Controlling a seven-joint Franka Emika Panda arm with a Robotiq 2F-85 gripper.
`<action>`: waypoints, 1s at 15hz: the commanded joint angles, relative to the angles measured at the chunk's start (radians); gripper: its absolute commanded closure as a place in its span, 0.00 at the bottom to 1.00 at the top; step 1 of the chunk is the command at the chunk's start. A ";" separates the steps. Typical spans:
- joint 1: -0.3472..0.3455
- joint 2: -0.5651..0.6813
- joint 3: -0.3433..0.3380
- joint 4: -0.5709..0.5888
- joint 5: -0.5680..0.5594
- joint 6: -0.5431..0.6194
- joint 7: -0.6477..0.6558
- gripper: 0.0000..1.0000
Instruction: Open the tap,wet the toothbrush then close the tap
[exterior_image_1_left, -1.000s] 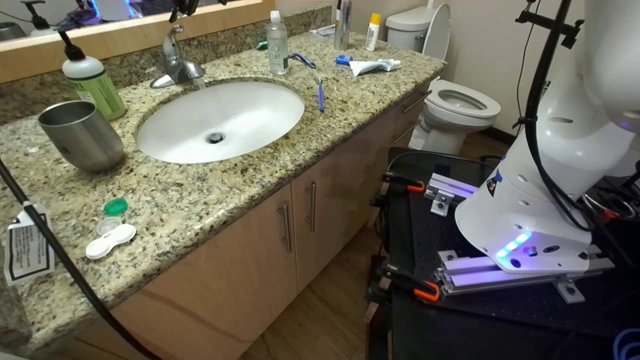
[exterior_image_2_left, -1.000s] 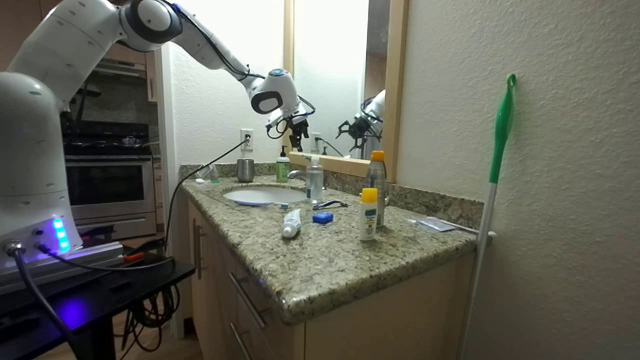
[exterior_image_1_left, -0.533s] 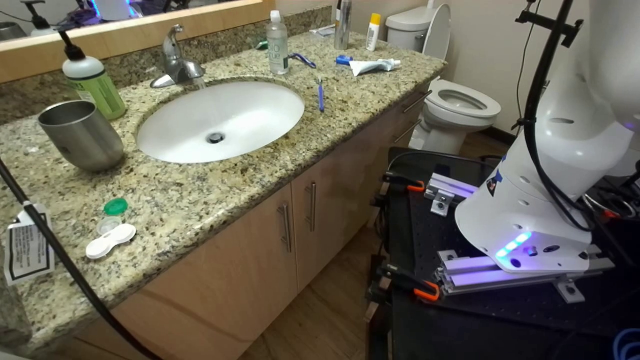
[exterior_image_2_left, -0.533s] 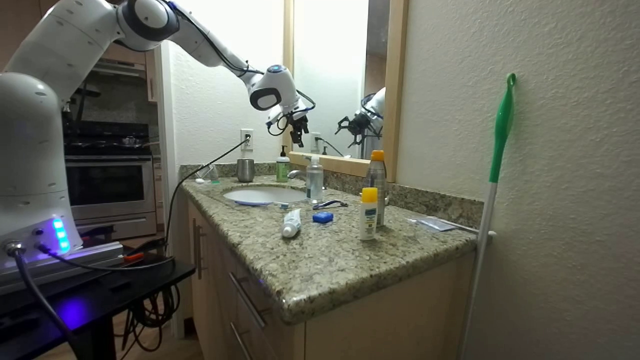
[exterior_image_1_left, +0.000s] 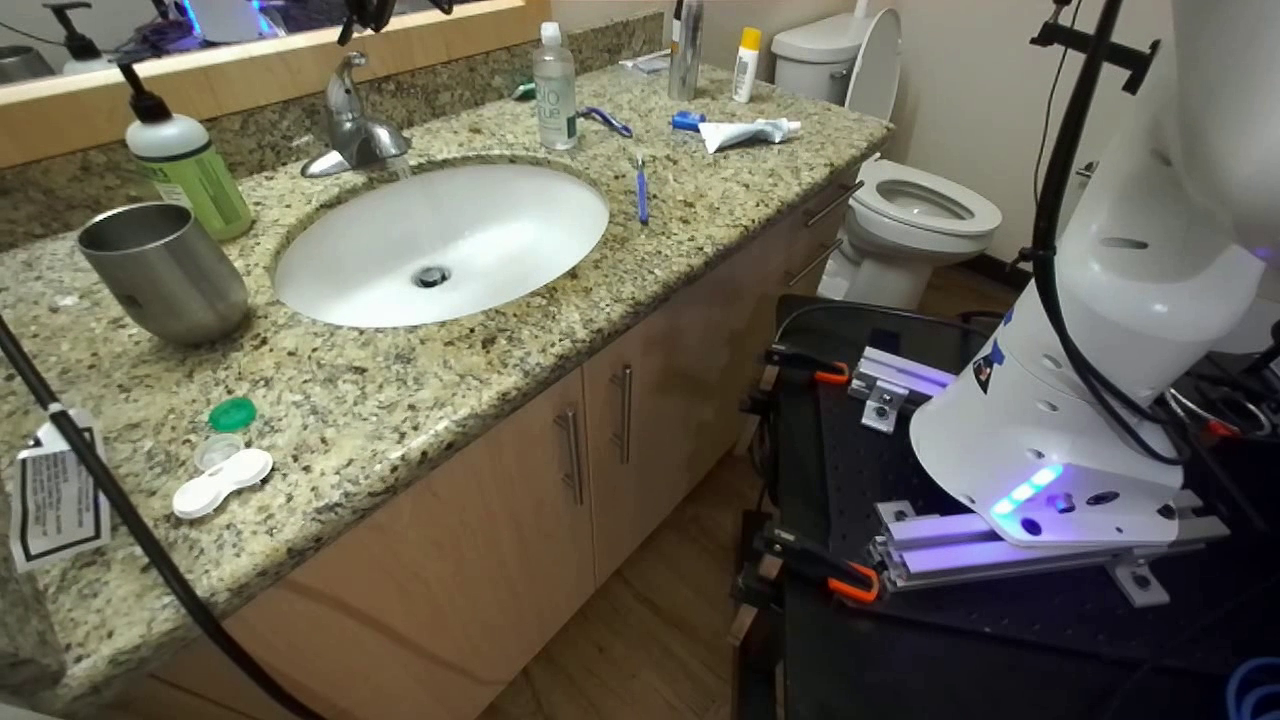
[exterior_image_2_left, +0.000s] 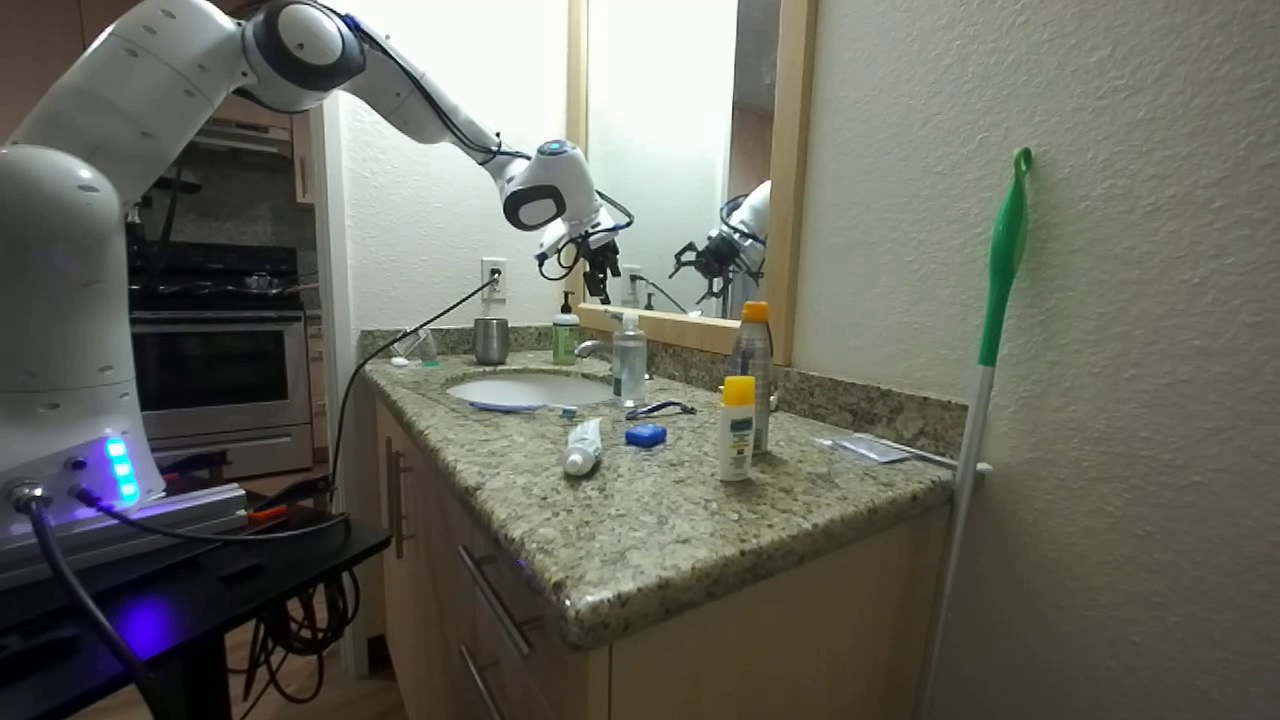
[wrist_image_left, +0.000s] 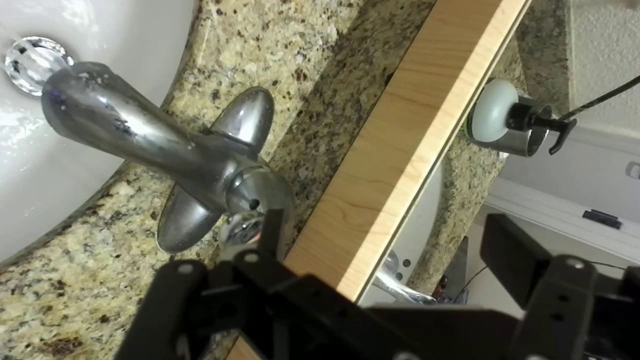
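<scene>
Wrist view of the pincer (wrist_image_left: 382, 232), with fingers (wrist_image_left: 515, 255) wide apart. Below the pincer, metal tap (wrist_image_left: 175, 157), with handle (wrist_image_left: 260, 192) uppermost and spout (wrist_image_left: 100, 110) directed away from the fingers; in both exterior views, a visible gap between handle and fingertips. Close beside the pincer, wooden mirror frame (wrist_image_left: 400, 150), crossing behind the space between the fingers. Lower than the pincer, white sink (exterior_image_1_left: 330, 260), with clear water (exterior_image_1_left: 402, 169) under the spout in an exterior view. Well apart from the pincer and lower, toothbrush (exterior_image_1_left: 641, 190) on the counter (exterior_image_1_left: 400, 380), just beside the sink. Nearer the pincer, clear bottle (exterior_image_1_left: 556, 100), upright; farther than the toothbrush, toothpaste tube (exterior_image_1_left: 745, 133), lying flat. Down to the opposite side of the pincer, soap bottle (exterior_image_1_left: 195, 180) and metal cup (exterior_image_1_left: 165, 280), both standing.
</scene>
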 joint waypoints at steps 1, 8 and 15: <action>0.032 0.064 -0.066 0.059 -0.025 0.006 0.059 0.00; 0.023 0.062 -0.066 0.058 -0.021 -0.004 0.048 0.00; 0.007 0.096 -0.045 0.086 -0.015 -0.053 0.031 0.00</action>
